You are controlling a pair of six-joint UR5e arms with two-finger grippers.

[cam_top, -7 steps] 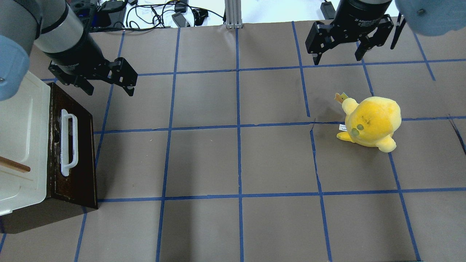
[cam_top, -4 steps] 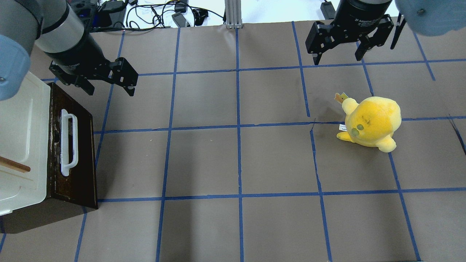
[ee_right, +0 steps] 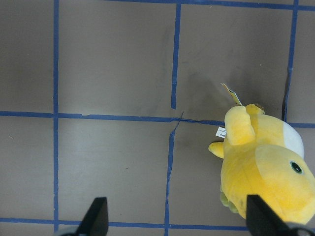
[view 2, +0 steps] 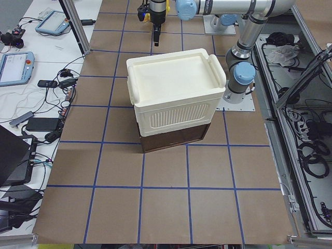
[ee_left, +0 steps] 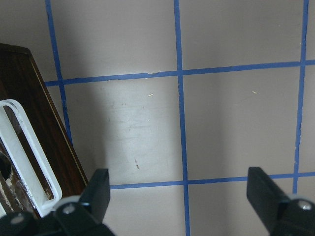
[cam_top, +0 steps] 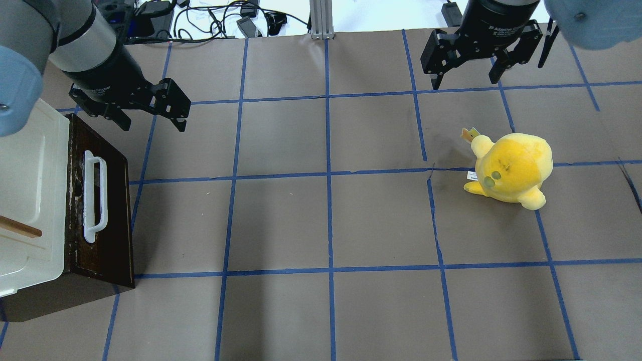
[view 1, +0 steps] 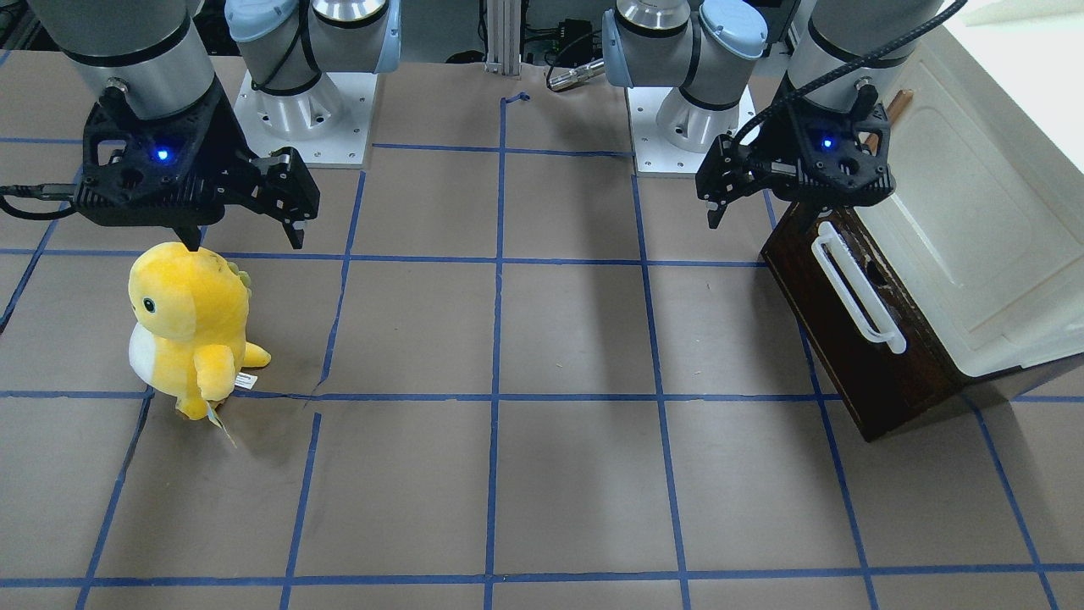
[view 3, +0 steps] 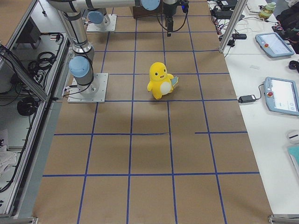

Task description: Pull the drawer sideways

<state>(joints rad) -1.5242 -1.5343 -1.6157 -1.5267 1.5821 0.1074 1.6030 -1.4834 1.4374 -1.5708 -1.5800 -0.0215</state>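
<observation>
The drawer [cam_top: 116, 220], its dark brown front crossed by a long white handle [cam_top: 95, 196], sits at the left edge of the overhead frame under a cream-white cabinet [cam_top: 30, 175], with the front set against the cabinet body and facing the middle of the table [cam_top: 326, 225]. The left gripper [cam_top: 150, 121] hangs in the upper left of that frame, just beyond the drawer's far corner and clear of the handle, its two fingers spread wide and holding nothing. The left wrist view looks down between those parted fingers [ee_left: 100, 191] onto bare brown paper and blue tape lines, with the drawer's corner and one end of the handle in the lower left. In the upper right of the overhead frame, the right gripper [cam_top: 465, 80] hovers with its jaws likewise apart and empty, above and behind a yellow plush toy [cam_top: 511, 168] that stands on the table well apart from the drawer.
</observation>
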